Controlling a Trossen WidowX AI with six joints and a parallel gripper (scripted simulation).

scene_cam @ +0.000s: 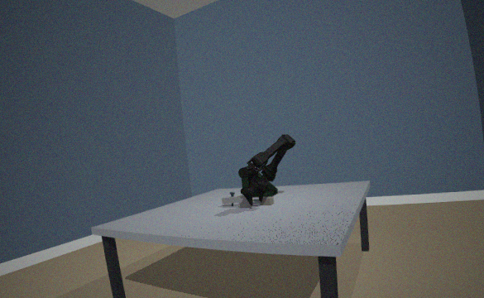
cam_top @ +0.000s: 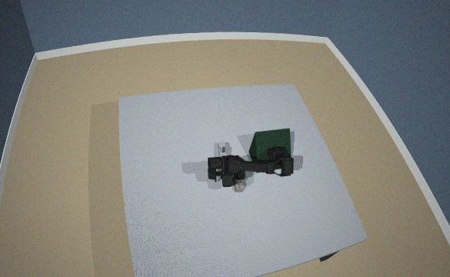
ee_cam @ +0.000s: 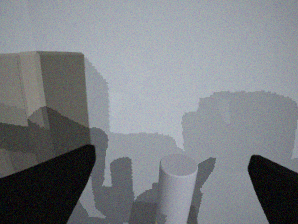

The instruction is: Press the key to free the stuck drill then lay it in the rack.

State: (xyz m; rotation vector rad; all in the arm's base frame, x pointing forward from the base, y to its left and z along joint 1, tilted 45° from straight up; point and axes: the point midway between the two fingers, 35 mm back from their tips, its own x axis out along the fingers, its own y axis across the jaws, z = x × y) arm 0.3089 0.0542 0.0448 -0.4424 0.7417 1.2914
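My gripper (ee_cam: 172,157) (scene_cam: 256,203) is wide open and low over the table. A pale cylinder that looks like the drill (ee_cam: 178,165) shows between and just below the spread fingers, clear of both; its round end faces the wrist camera and its lower part is cut off. A beige block that looks like the rack (ee_cam: 62,90) (cam_top: 240,187) (scene_cam: 268,200) is left of the fingers in the wrist view. A small white block (scene_cam: 227,201) carries the dark-topped key (scene_cam: 232,194) (cam_top: 223,149). The arm hides part of this block in the top view.
A large green block (cam_top: 271,140) stands beside the arm's base, to the right of the white block in the top view. The arm reaches across the light table (cam_top: 171,127) (scene_cam: 175,223). Arm shadows fall around the cylinder and over the beige block.
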